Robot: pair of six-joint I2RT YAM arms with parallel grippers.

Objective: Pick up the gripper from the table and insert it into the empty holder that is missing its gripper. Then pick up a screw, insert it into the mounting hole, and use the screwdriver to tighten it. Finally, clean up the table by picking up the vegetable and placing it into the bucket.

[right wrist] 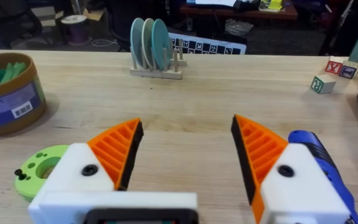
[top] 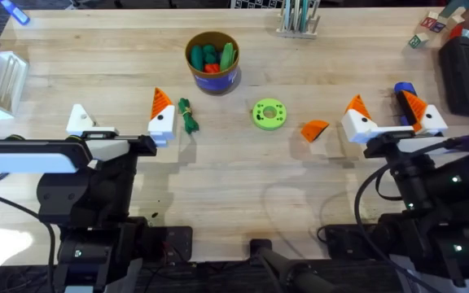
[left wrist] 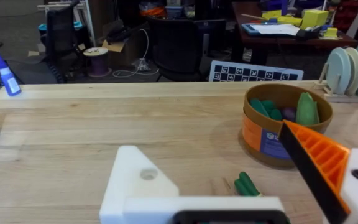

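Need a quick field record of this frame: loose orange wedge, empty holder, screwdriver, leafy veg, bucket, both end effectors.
loose orange plastic wedge: on the wooden table, right of the lime-green disc with holes, ungrasped
empty white plastic holder block: outer finger of left end effector, no wedge fitted
blue pen-shaped screwdriver: on the table by the right end effector
dark green leafy toy bundle: on the table, outside the bucket
tan-rimmed round bucket with blue band: upright, other toy vegetables inside
left end effector: open, holding nothing
right end effector: open, holding nothing
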